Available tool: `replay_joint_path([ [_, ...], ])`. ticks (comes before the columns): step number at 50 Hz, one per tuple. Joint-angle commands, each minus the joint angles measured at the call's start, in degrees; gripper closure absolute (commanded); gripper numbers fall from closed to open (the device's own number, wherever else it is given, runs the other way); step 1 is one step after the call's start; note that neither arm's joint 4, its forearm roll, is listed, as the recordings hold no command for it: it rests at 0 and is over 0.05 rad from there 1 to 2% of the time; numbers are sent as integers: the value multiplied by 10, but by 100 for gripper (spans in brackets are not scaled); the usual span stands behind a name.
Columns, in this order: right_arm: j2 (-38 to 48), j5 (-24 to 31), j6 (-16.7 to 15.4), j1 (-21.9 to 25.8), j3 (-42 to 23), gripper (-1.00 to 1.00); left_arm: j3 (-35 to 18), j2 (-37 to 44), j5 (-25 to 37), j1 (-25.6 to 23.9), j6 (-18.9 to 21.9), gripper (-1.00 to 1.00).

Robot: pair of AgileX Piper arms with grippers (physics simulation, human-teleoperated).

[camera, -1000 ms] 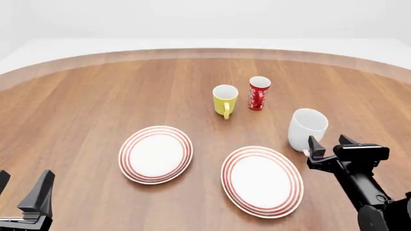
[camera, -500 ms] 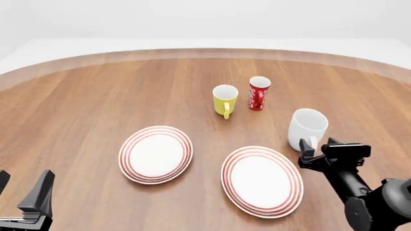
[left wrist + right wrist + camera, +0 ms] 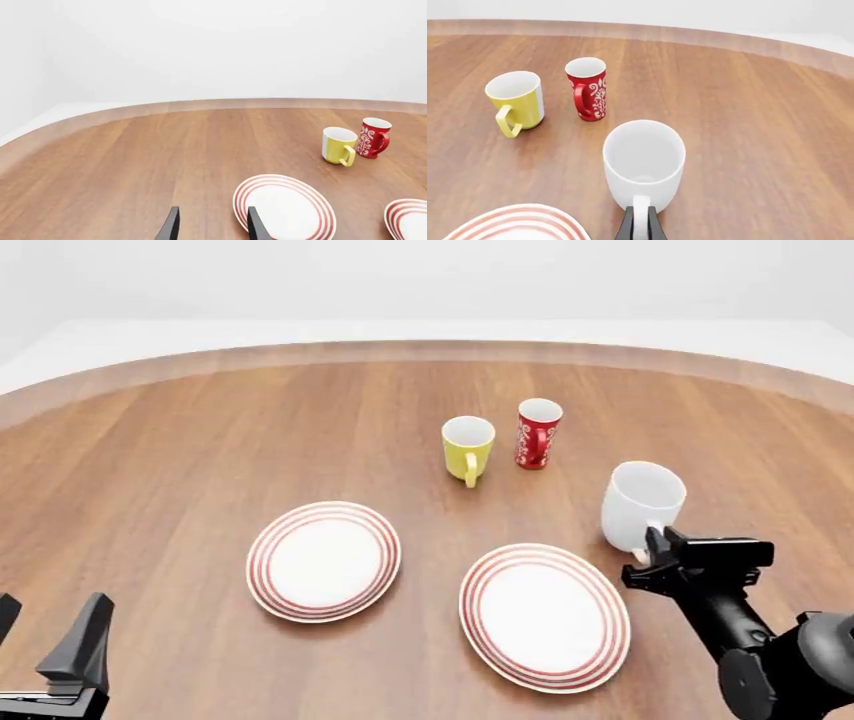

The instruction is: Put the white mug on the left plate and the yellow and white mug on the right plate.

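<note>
Since a moment ago, the right gripper (image 3: 651,552) has clenched the loop handle of the plain glossy white mug (image 3: 641,504), apparently tilting it, just beyond the right red-ringed white plate (image 3: 545,614) on the wooden desk (image 3: 200,460). Left gripper (image 3: 210,229) hangs released.
</note>
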Motion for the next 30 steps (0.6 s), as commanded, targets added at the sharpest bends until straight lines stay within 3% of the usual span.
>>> replay_joint_path([
  [1,-48,18,9,5,10,100,0,0,0,0,0,-100],
  [30,-257,143,16,66,38,100,0,0,0,0,0,-100],
])
